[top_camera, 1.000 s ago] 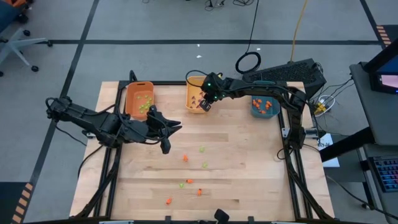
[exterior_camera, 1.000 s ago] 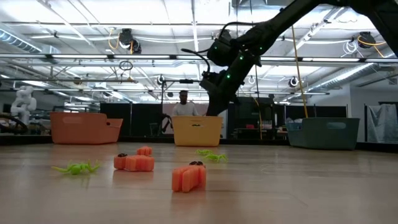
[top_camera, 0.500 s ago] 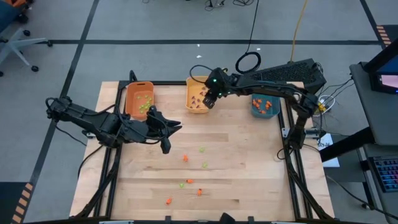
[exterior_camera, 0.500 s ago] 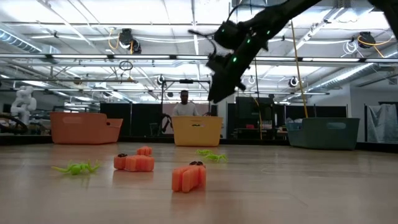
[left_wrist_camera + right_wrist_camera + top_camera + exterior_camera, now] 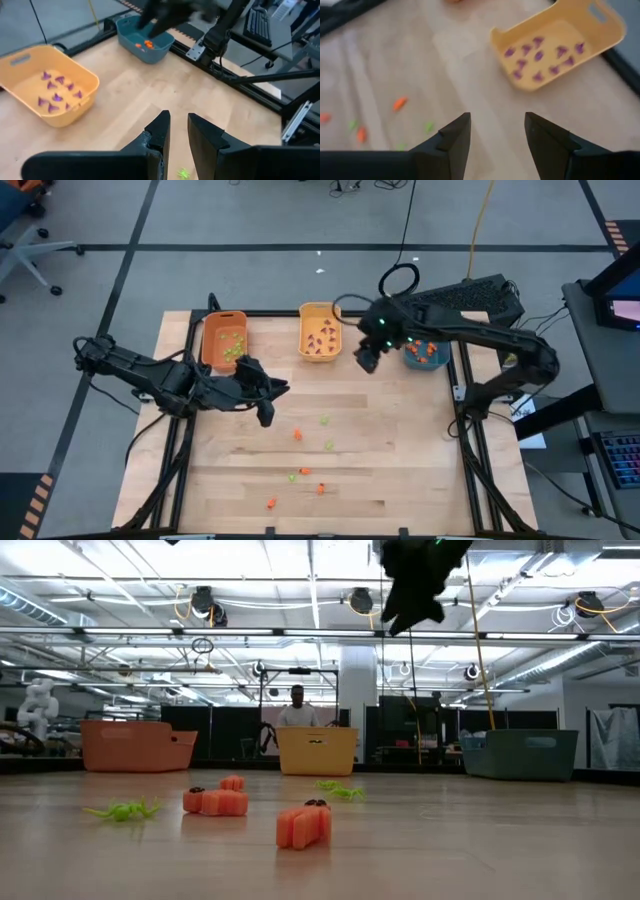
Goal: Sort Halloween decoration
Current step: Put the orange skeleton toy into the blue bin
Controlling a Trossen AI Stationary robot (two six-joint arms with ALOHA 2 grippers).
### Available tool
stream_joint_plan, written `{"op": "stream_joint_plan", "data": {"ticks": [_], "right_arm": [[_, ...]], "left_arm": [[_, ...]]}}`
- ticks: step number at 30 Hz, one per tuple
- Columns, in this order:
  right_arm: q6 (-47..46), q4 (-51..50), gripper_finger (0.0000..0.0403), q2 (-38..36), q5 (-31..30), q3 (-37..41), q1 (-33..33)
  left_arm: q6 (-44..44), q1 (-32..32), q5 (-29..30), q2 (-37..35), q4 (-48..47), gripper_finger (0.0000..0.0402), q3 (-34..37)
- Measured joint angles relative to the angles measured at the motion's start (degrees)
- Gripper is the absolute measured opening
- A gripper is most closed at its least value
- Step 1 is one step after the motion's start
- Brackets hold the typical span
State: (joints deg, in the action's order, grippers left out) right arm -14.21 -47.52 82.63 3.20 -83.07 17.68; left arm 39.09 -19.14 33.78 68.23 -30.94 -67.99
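Right gripper [image 5: 366,361]: jaws well apart in its wrist view, nothing between them; it hangs high over the table between the yellow bin [image 5: 319,332] and the teal bin [image 5: 424,352], clear of both. Left gripper [image 5: 266,408]: fingers nearly together with a narrow gap in its wrist view, nothing visibly held; it sits over the left middle of the table, near the orange bin [image 5: 224,340]. Contents now: purple trinkets [image 5: 538,56] in the yellow bin, green ones in the orange bin, orange ones in the teal bin. The unsorted decorations [image 5: 298,435] lie scattered on the wood toward the near edge, orange and green only as far as I can tell, most well apart from each other. In the low view, orange pieces [image 5: 302,824] and a green spider [image 5: 124,809] rest flat on the board. Risks, as judgement: the pieces are tiny and low, so a descent slightly off centre would likely push one aside rather than seat it between the fingers. Jaws closing too high would catch nothing. Orange and green pieces near the front lie close together, so a grab there may take two colours and spoil a bin. Both arms reaching for the same patch could collide. A release from too high could bounce a piece off a bin rim.
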Motion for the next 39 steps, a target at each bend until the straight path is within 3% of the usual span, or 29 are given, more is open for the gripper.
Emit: {"op": "stream_joint_plan", "data": {"ticks": [8,15,24,32,39], "right_arm": [[-2.3,-9.5,0.0172,-5.4,-0.1,0.0,-7.9],[-3.3,-10.7,0.0172,-6.5,-0.3,0.0,-14.6],[-3.1,-12.2,0.0171,-6.5,-0.4,0.0,-18.1],[-4.0,-20.2,0.0171,-6.5,-3.2,0.1,-18.6],[-4.0,-19.1,0.0171,-6.8,-4.9,0.1,-18.6]], "left_arm": [[2.2,0.0,-1.5,0.9,0.2,0.0066,0.0],[10.2,-0.2,-8.0,5.9,1.8,0.0066,0.0],[18.7,-0.9,-8.1,13.6,-1.1,0.0066,0.0],[40.8,-0.7,-10.8,15.6,-19.5,0.0066,0.0],[46.1,-0.3,-17.5,15.7,-29.3,0.0066,0.2]]}}
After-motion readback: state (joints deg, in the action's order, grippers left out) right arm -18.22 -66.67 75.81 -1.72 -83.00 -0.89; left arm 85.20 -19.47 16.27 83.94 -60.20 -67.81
